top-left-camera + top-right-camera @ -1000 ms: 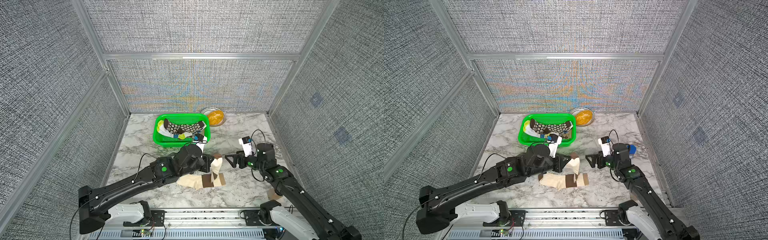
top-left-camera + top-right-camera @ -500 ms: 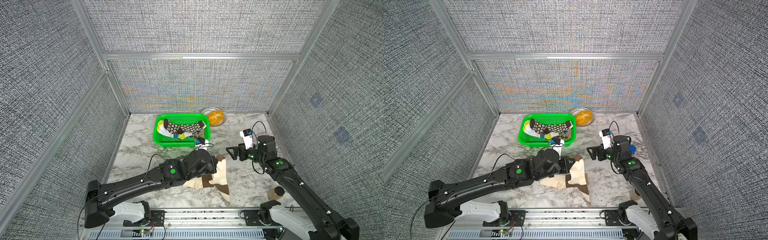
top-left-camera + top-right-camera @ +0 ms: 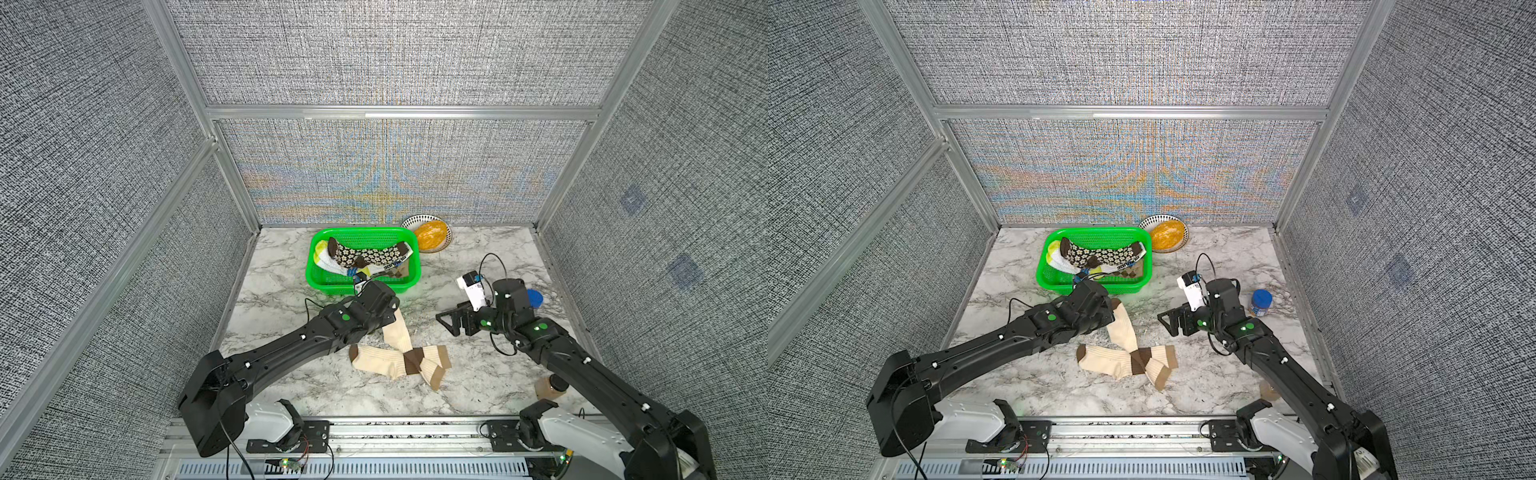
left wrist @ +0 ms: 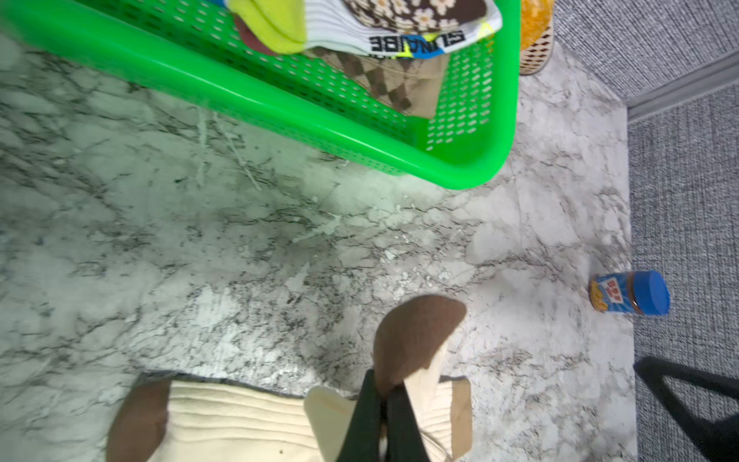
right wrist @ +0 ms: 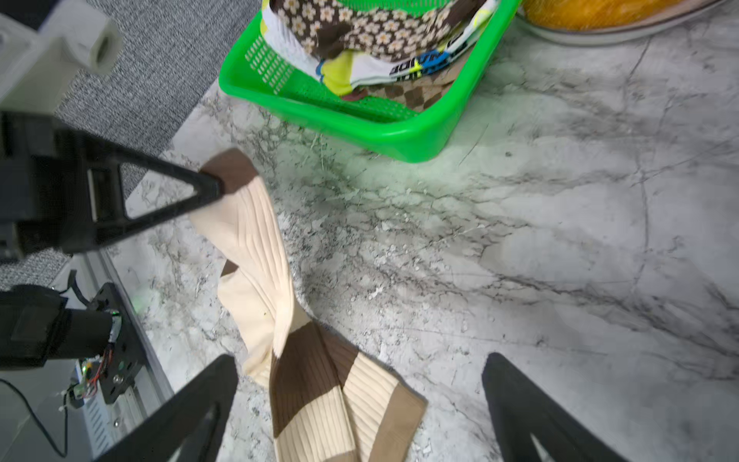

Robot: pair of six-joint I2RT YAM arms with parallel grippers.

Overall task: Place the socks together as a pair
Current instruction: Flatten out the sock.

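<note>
White sock (image 4: 348, 32) cuff bears black lettering, apparently SUNVIBE

Two cream brown-banded socks sit front-centre on the marble top (image 3: 291, 299). The flat cream sock (image 3: 374, 360) lies crosswise, brown toe pointing left. The second cream sock (image 3: 400, 332) crosses it at the brown bands, its toe end lifted and pinched in the left gripper (image 4: 383, 396). The brown flowered sock (image 3: 365, 254), white yellow-blue sock (image 3: 328, 266) and tan diamond-check sock (image 4: 384, 76) are piled in the green basket (image 3: 328, 281).
</note>
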